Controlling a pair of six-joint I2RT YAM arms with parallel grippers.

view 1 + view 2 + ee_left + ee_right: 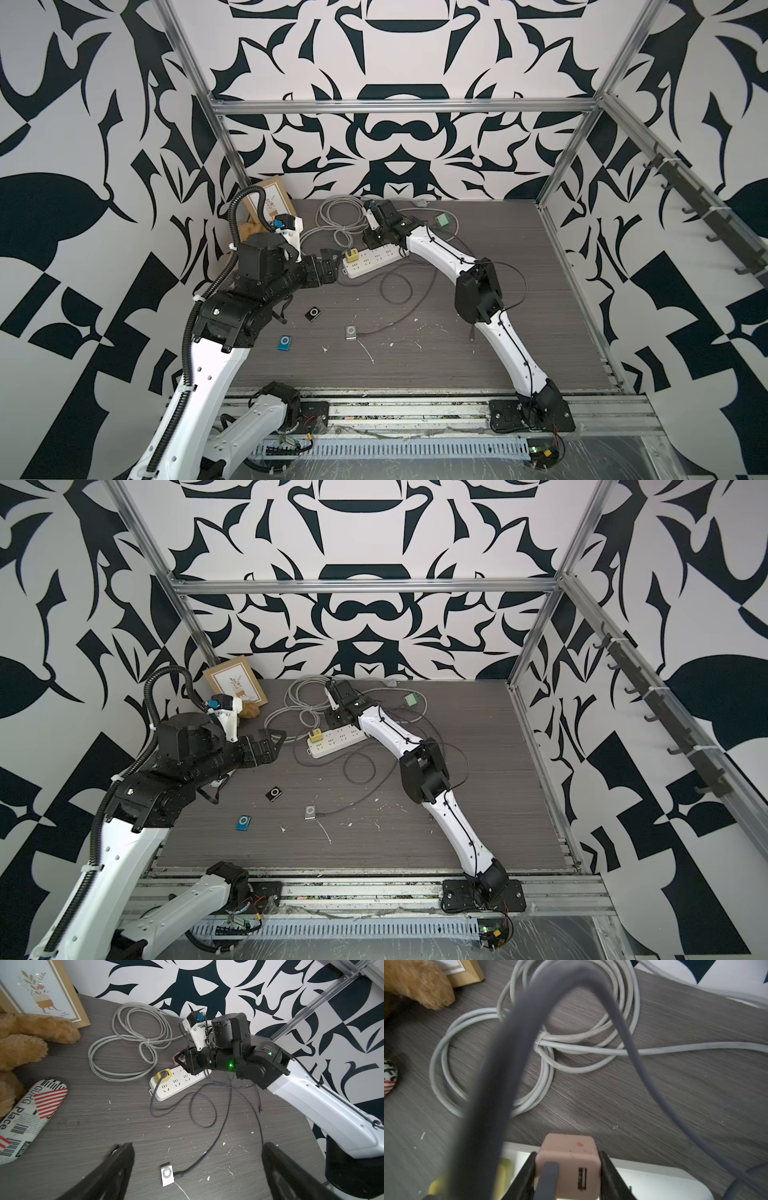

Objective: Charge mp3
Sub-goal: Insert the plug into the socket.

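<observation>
silver mp3 player (351,333): small flat rectangle, brushed-metal face, round white control wheel in the middle. It lies flat on the bench (457,365), front-centre and well apart from the power strip (374,259). A dark grey cable (207,1153) is plugged into its edge and runs back toward the strip. The far end goes under the right arm, so I can't trace it all the way.

Two other players are nearby with nothing plugged in: black mp3 (312,313) and blue mp3 (284,343).

Right end effector (568,1157): jaws partly apart and clamped on the pink charger block (571,1147), with black fingers (527,1176) against both of its sides. The block has two USB ports; a grey lead sits in one and the other is free. The block is over the back edge of the white strip, near its middle. Can't tell if its prongs are seated.

Left end effector (198,1147): jaws fully apart, holding nothing and touching nothing. It hangs above the bench beside the near end of the strip, and its wrist view has the silver player between the two fingers.

A yellow adapter (352,255) is in the strip with its own dark lead. At the back of the bench are a coiled grey cable (336,220), a plush toy (25,1043) and a framed print (237,685).
</observation>
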